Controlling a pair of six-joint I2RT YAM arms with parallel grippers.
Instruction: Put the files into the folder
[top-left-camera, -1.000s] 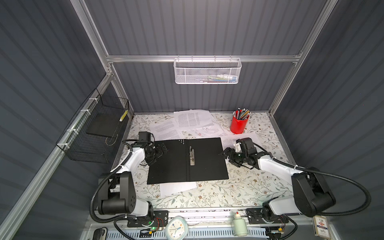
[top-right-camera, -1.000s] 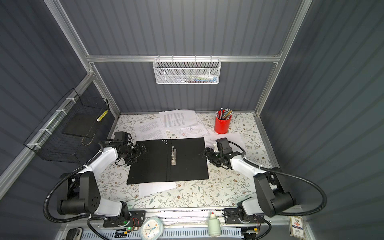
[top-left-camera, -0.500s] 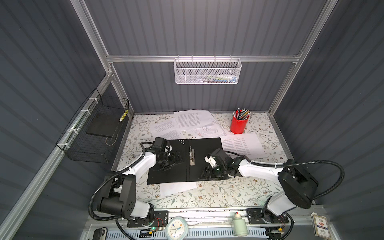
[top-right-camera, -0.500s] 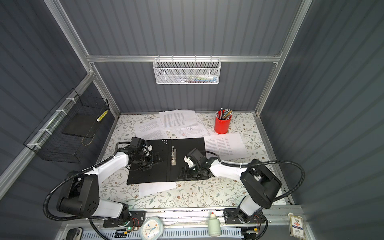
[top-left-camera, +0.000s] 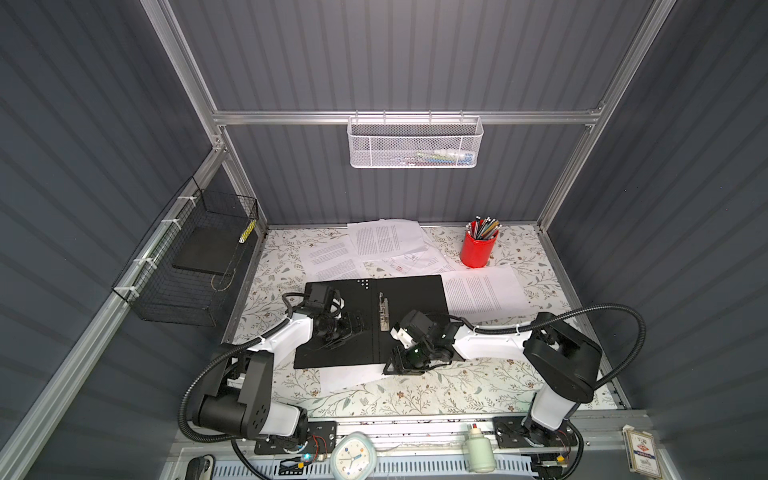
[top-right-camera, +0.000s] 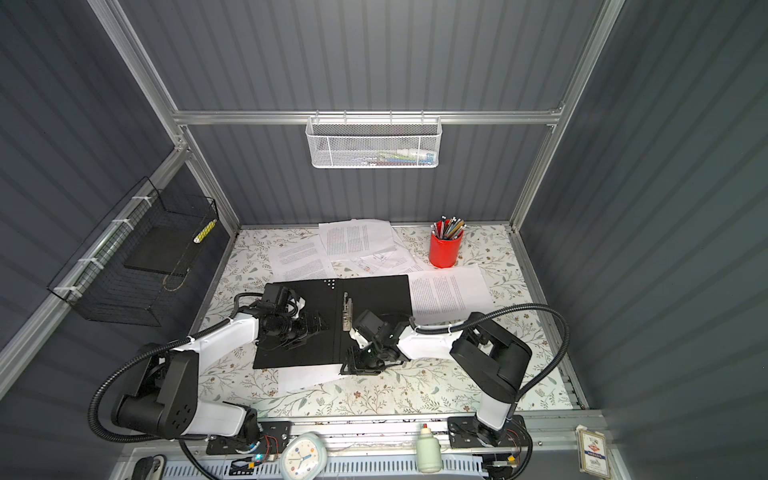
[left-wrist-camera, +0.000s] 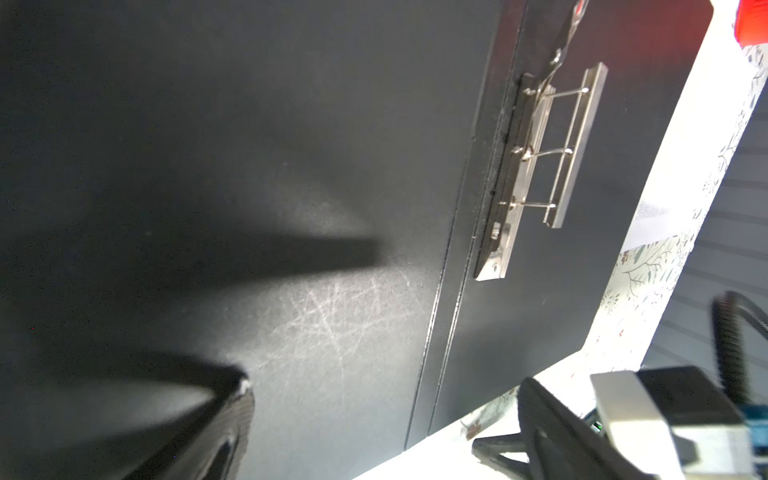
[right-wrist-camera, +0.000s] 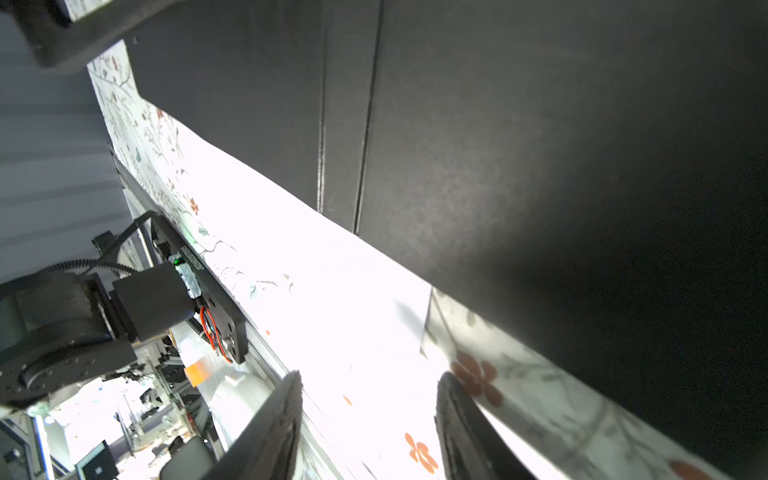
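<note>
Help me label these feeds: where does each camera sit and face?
Both top views: high in front, looking down at the folder and files; left hand, right hand show.
Left wrist: over the folder's left cover, facing its clip; one finger shows.
Right wrist: at the folder's near edge, facing the left arm's base; both fingers show.
Wrist views share the spine crease.

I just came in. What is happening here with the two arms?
The folder lies open and flat on the table, with no sheet in it yet. The left gripper is open over its left half. The right gripper, jaws apart and empty, is at the folder's near edge, above a white sheet that pokes out from under it. The other files lie loose behind and beside the folder.
</note>
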